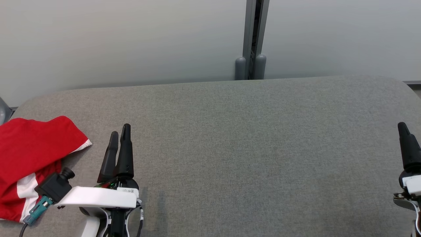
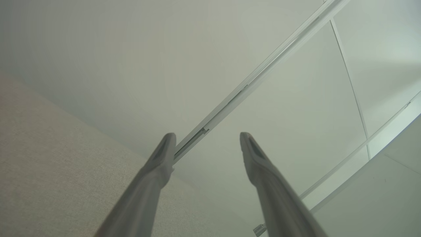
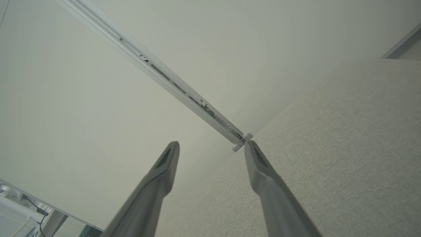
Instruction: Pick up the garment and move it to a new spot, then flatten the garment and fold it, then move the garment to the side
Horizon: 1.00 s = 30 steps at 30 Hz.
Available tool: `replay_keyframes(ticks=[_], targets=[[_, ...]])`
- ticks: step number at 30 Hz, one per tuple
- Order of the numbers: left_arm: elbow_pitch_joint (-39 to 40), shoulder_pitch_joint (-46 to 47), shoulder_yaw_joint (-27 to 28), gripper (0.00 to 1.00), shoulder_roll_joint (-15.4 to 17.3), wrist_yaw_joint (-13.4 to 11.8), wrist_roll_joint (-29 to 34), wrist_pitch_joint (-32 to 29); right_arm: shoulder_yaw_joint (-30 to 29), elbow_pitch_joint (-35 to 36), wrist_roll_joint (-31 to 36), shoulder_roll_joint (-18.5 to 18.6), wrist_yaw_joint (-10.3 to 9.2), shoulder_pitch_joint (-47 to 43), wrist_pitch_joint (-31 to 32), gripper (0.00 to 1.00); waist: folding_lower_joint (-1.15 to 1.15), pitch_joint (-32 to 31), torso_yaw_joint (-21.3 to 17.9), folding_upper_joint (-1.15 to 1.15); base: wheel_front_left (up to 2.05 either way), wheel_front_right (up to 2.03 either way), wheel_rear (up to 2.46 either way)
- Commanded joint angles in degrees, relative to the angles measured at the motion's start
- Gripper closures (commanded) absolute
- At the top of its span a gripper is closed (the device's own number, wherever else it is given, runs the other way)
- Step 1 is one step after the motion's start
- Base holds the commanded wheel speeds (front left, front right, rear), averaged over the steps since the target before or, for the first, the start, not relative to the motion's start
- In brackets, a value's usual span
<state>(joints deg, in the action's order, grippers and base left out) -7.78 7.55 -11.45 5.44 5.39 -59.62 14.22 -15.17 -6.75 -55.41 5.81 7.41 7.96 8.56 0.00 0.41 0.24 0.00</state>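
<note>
Garment (image 1: 29, 148), red with white bands, lies bunched at the near left end of the grey fabric-covered counter (image 1: 246, 148), running off the head view's left edge. We note the left jaws just right of it, standing apart and holding nothing. Right jaws sit at the near right, well apart from the garment, likewise spread and empty.

I see a grey fabric-covered desk (image 1: 250, 148); one crumpled red-and-white garment (image 1: 29, 148) lies on it at its left edge.
</note>
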Motion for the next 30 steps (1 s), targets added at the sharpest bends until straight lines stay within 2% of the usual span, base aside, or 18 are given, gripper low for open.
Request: replay_keyframes(ticks=[1,10,30], targets=[[1.0,1.8,0.3,0.00,0.7,-0.4,1.8,0.2,0.7,1.2,2.2,1.0,0.08,1.7,-0.8,0.00,0.00,0.0,0.0,0.00,0.00,0.00,0.00],[1.3,1.5,-1.0,0.00,3.0,-3.0,13.1,0.1,4.4,2.5,15.0,1.4,0.09,1.3,-4.2,0.00,0.00,-0.3,0.2,0.00,0.00,0.00,0.00],[-1.0,1.4,-0.9,0.00,5.5,-7.0,28.7,-2.7,11.4,-2.1,31.1,0.1,0.10,0.4,-11.3,0.00,0.00,-0.2,0.5,0.00,0.00,0.00,0.00]])
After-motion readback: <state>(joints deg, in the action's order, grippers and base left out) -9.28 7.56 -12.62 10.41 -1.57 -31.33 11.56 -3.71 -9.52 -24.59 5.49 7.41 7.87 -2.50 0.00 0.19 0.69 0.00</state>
